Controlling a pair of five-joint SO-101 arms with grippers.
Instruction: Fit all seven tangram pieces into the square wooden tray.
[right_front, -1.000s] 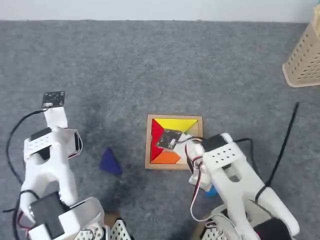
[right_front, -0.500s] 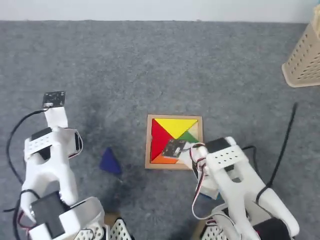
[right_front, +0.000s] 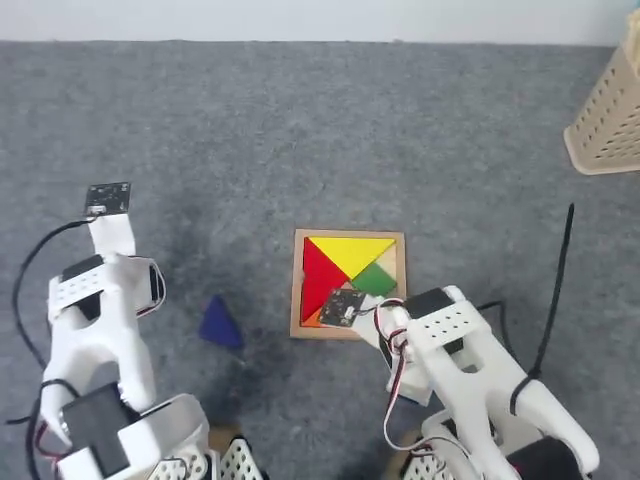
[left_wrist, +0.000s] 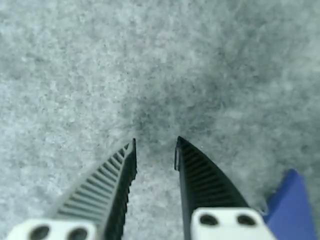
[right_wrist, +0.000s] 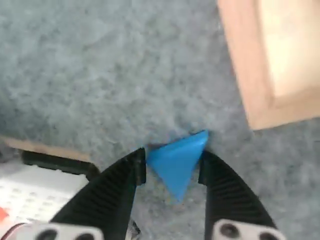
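The square wooden tray (right_front: 297, 290) lies mid-carpet holding a yellow (right_front: 350, 250), a red (right_front: 318, 275), a green (right_front: 375, 277) and an orange piece (right_front: 318, 318). The right arm (right_front: 450, 330) hangs over the tray's near right corner. In its wrist view my right gripper (right_wrist: 173, 154) is open, its fingers close on either side of a light blue triangle (right_wrist: 176, 162) lying on the carpet just off the tray corner (right_wrist: 245, 65). A dark blue triangle (right_front: 220, 322) lies left of the tray. My left gripper (left_wrist: 155, 142) is open over bare carpet, beside that dark blue triangle (left_wrist: 289, 205).
A beige perforated basket (right_front: 608, 110) stands at the far right edge. A black cable (right_front: 550, 300) rises beside the right arm. The left arm (right_front: 100, 290) stands at the near left. Part of the arm's base (right_wrist: 45, 175) shows left of the light blue triangle in the right wrist view.
The right arm has drawn back from over the tray's middle toward its near right corner, uncovering the green piece. The left arm has not moved.
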